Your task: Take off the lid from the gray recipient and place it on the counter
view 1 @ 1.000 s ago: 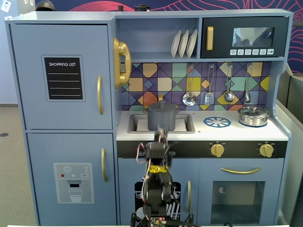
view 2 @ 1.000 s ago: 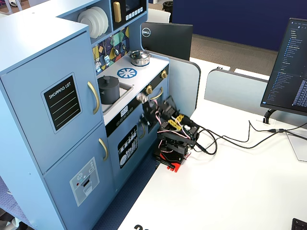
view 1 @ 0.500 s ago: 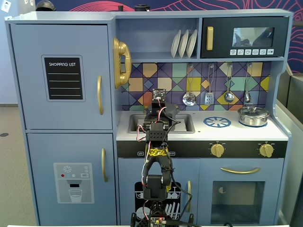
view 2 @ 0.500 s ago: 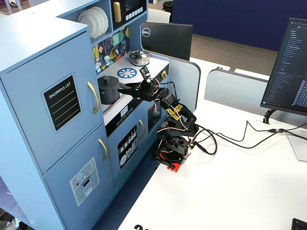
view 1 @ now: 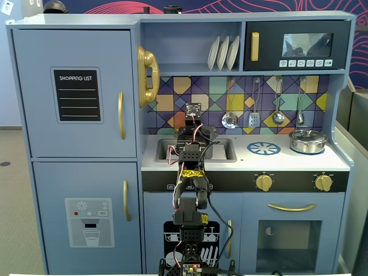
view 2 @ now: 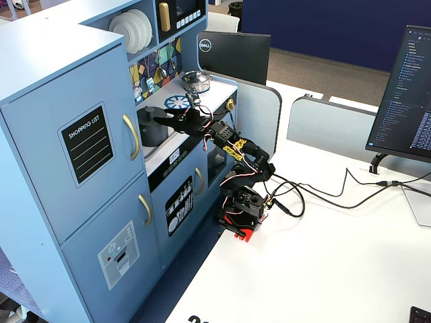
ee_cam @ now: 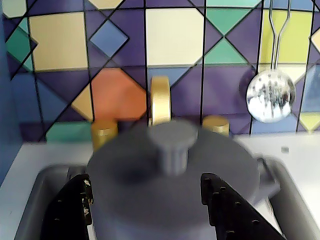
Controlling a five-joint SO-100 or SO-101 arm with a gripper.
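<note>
Gripper (ee_cam: 145, 200) reaching over sink (view 1: 221, 150), black fingers (ee_cam: 70, 210) spread apart, one either side of lid (ee_cam: 170, 185), not clamped on it. Lid sits on gray recipient (view 2: 153, 131), which stands in sink at left of counter (view 1: 276, 161). Knob on lid upright, centred between fingers in wrist view. Gold tap (ee_cam: 160, 100) just behind pot. Silver pot (view 1: 307, 140) well apart at right end of counter, beside blue burner circle (view 1: 264, 148). Skimmer ladle (ee_cam: 271, 95) hanging on tiled wall.

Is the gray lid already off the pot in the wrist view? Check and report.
No: the lid sits on the gray pot, with the gripper fingers apart on either side.
</note>
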